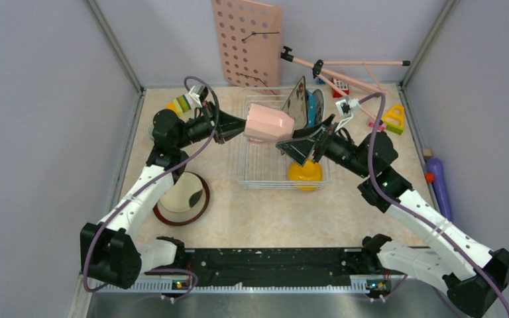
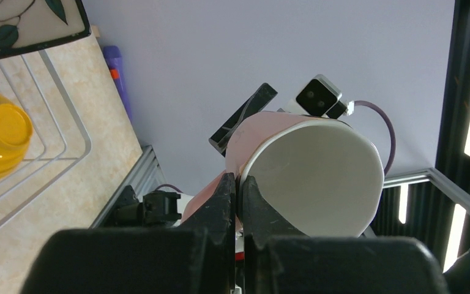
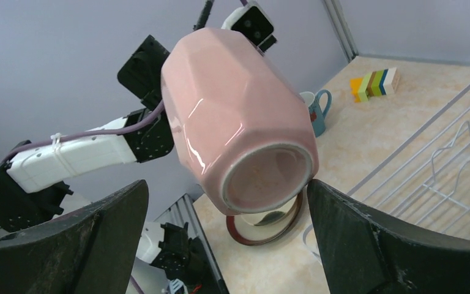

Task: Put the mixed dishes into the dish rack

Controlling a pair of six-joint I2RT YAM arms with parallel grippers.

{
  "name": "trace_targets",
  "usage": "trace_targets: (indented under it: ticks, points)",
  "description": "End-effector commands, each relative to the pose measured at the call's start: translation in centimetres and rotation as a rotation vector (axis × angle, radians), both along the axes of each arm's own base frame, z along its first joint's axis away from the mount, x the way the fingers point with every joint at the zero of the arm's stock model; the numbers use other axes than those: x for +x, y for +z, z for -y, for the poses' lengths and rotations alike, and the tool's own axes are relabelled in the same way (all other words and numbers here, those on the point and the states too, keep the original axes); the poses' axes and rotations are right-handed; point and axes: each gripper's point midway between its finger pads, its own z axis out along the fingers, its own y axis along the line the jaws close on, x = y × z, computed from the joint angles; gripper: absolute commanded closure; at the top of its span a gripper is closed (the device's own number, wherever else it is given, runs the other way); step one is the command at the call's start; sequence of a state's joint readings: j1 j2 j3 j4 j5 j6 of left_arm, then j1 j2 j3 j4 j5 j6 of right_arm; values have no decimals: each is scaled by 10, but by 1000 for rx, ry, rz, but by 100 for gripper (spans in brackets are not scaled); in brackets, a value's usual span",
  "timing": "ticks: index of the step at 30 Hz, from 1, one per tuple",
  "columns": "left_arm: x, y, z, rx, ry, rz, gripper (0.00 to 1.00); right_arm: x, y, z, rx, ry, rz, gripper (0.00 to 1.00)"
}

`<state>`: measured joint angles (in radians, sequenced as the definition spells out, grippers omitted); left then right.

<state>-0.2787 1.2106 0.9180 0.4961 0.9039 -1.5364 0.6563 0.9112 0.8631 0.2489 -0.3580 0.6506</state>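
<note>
My left gripper (image 1: 238, 126) is shut on the rim of the pink mug (image 1: 270, 124) and holds it on its side above the white wire dish rack (image 1: 255, 173). In the left wrist view the jaws (image 2: 237, 180) pinch the mug's wall (image 2: 315, 174). My right gripper (image 1: 299, 142) is open, with its fingers on either side of the mug's base (image 3: 268, 184) and not touching it. The yellow bowl (image 1: 304, 173) lies in the rack's near right corner. The square flowered plate (image 1: 298, 101) and the teal dotted plate (image 1: 316, 106) stand at the rack's back. The brown-rimmed cream plate (image 1: 184, 197) lies on the table to the left. The teal mug (image 3: 316, 110) stands beyond it.
The pink pegboard (image 1: 246, 43) leans on the back wall. A pink rod frame (image 1: 344, 66) and toy blocks (image 1: 395, 119) are at the back right. Striped blocks (image 1: 182, 104) sit at the back left. A purple object (image 1: 439, 182) lies along the right wall.
</note>
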Motion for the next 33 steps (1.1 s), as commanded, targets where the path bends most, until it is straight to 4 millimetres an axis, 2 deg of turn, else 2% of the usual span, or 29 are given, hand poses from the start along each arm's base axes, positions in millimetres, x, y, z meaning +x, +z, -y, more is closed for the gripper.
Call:
trace_targets:
  ticks: [1, 8, 13, 19, 23, 26, 28, 30, 31, 33]
  points:
    - [-17, 32, 4, -92, -94, 65, 100, -4, 32, 4, 47, 0, 176, 1]
    - [-21, 30, 11, -104, -143, 53, 100, 0, 36, -1, 46, 9, 214, 1]
    - [-24, 30, 10, -99, -147, 58, 100, 14, 35, 8, 32, -76, 193, 1]
    - [-24, 30, 12, -99, -168, 53, 100, 8, 35, 1, 40, 4, 213, 2]
    - [-23, 24, 13, -96, -180, 24, 100, 3, 37, -7, 51, 67, 226, 9]
    - [-22, 21, 13, -97, -175, 18, 100, 2, 37, -10, 58, 86, 228, 20]
    - [-21, 20, 14, -100, -168, 19, 100, 4, 37, -10, 59, 80, 228, 38]
    - [-19, 20, 13, -103, -140, 26, 100, 6, 38, -9, 57, 66, 227, 62]
    - [-16, 17, 13, -90, -123, 22, 100, 8, 38, -8, 55, 52, 222, 67]
    - [-12, 13, 14, -53, -97, 33, 89, 12, 35, -4, 43, 20, 207, 78]
